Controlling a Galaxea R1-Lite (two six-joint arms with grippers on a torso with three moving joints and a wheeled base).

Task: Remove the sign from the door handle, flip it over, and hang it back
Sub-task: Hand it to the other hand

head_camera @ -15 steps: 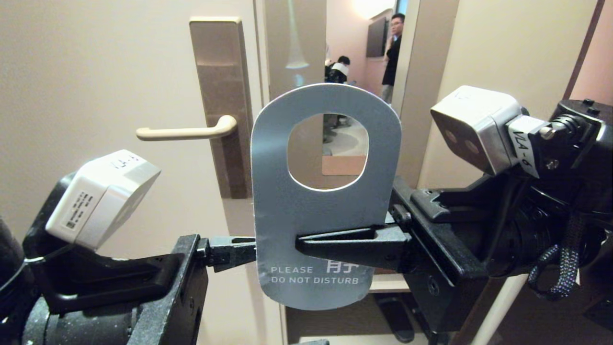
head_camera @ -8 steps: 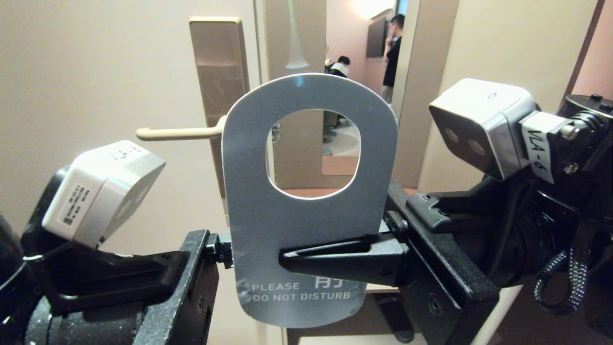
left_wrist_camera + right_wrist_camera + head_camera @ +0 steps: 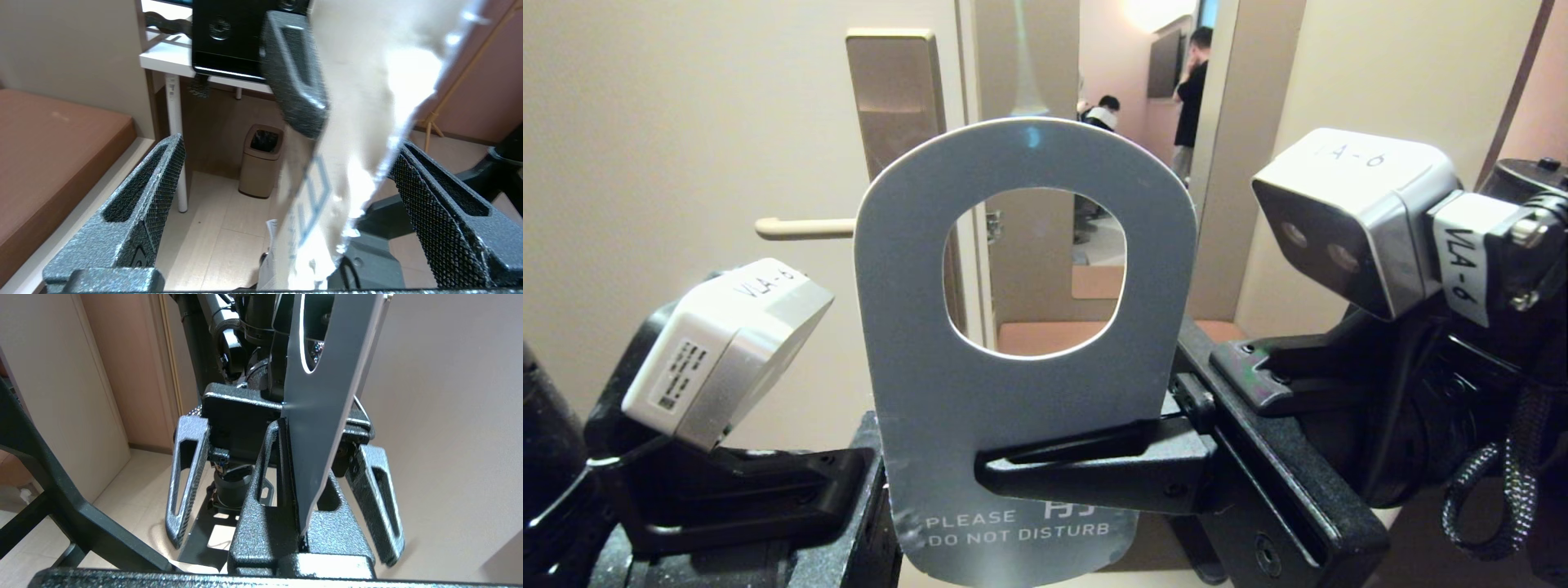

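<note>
Sign (image 3: 1013,384): upright, blue face toward the head camera, off the door handle (image 3: 805,228), in front of it.
Right hand (image 3: 1013,478): clamped on the sign's lower part.
Left hand (image 3: 286,196): fingers wide apart, straddling the sign's edge without gripping.

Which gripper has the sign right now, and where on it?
The right gripper pinches the sign low on its body, just above the text. The left gripper is open around it, holding nothing.
</note>
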